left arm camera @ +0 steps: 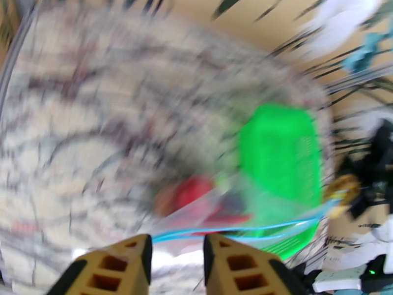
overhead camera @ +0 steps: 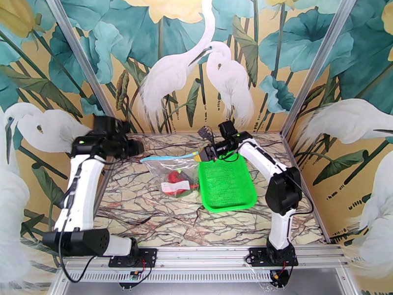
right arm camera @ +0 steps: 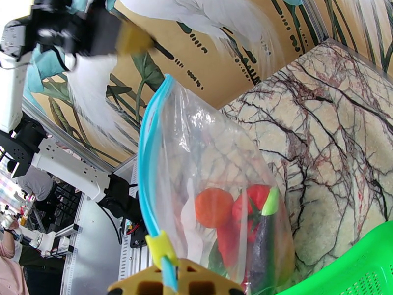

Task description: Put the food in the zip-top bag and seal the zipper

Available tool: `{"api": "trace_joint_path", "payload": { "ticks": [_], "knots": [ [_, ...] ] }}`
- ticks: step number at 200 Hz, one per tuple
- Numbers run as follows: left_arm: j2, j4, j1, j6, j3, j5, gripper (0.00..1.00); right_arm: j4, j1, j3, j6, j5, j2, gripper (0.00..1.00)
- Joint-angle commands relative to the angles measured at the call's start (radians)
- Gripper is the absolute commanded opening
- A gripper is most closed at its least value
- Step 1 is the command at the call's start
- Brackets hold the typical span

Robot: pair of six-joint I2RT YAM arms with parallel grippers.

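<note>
Plainly, the right pincer [right arm camera: 172, 276] is clamped on the zipper [right arm camera: 147, 163], while the left pincer [left arm camera: 177, 249] stands with jaws parted and the blue strip just off its tips, so the bag [overhead camera: 169, 168], food [right arm camera: 231, 215] inside, is held at one end only, beside the green basket [overhead camera: 227, 185]. I judge the load could drag the strip from that single grip or reopen any unpressed stretch. The right wrist view shows the food crisply; the left wrist view is smeared.
</note>
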Motion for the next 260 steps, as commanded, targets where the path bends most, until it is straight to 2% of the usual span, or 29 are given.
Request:
{"api": "trace_joint_path", "payload": {
  "ticks": [1,36,70,88,108,128,165,202,260],
  "knots": [
    [0.009,0.095,-0.071,0.045,0.07,0.121,0.37,-0.053,0.009,0.051,-0.042,-0.022,-0.032,0.0],
    [0.169,0.072,-0.226,0.123,0.184,0.223,0.37,-0.124,0.025,0.104,-0.081,-0.019,-0.014,0.0],
    [0.346,-0.071,-0.322,0.235,0.345,0.267,0.4,-0.125,0.041,0.125,-0.071,0.001,-0.007,0.0],
    [0.414,-0.126,-0.35,0.286,0.404,0.284,0.47,-0.121,0.05,0.131,-0.061,0.009,-0.004,0.0],
    [0.456,-0.154,-0.359,0.318,0.432,0.322,0.48,-0.119,0.053,0.136,-0.053,0.015,-0.002,0.0],
    [0.471,-0.181,-0.358,0.35,0.433,0.345,0.45,-0.119,0.053,0.143,-0.046,0.015,0.0,0.0],
    [0.466,-0.238,-0.359,0.422,0.412,0.343,0.41,-0.129,0.052,0.16,-0.037,0.03,0.019,0.0],
    [0.473,-0.24,-0.359,0.438,0.391,0.406,0.4,-0.116,0.053,0.163,-0.025,0.042,0.023,0.0],
    [0.459,-0.218,-0.347,0.449,0.391,0.457,0.45,-0.111,0.052,0.169,-0.015,0.049,0.038,0.0]
  ]
}}
